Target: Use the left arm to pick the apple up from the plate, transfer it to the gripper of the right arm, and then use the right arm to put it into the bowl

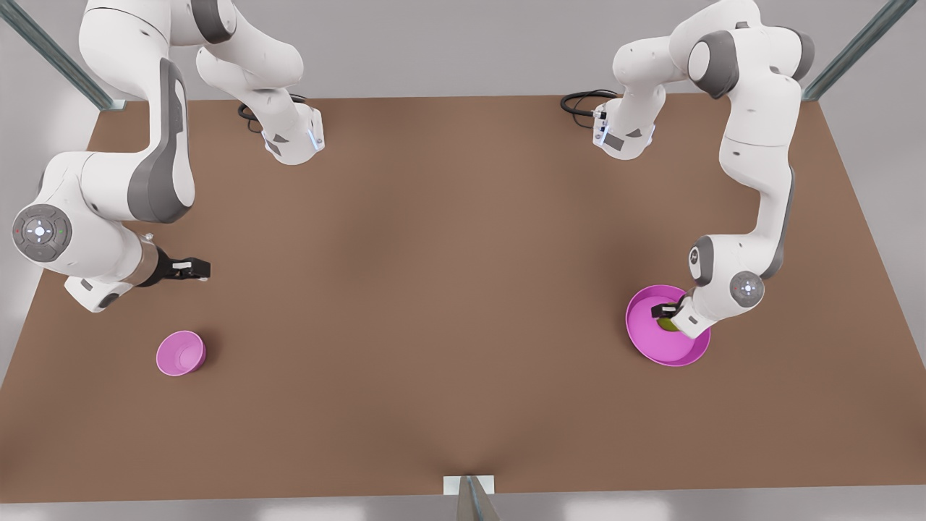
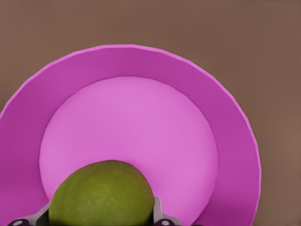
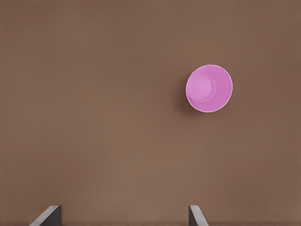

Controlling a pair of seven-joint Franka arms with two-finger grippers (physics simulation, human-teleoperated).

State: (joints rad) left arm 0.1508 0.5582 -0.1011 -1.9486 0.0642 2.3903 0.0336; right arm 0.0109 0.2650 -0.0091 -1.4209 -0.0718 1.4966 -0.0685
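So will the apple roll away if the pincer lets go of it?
Probably a little. The apple looks round and smooth, so it would likely roll, but the plate has a raised rim that should stop it. It looks firm, not squishy, so the left pincer around it probably won't dent it. The right pincer waits open near the bowl.

The table (image 1: 448, 304) carries the plate (image 1: 655, 344) near the front view's right edge and the bowl (image 1: 181, 353) near its left, well apart. The apple (image 1: 668, 323) lies in the plate, about in the middle. The left gripper (image 1: 669, 312) is down over the plate, at the apple, with the left arm rising behind it. The right gripper (image 1: 189, 269) hangs above the table just behind the bowl, beside it rather than over it.
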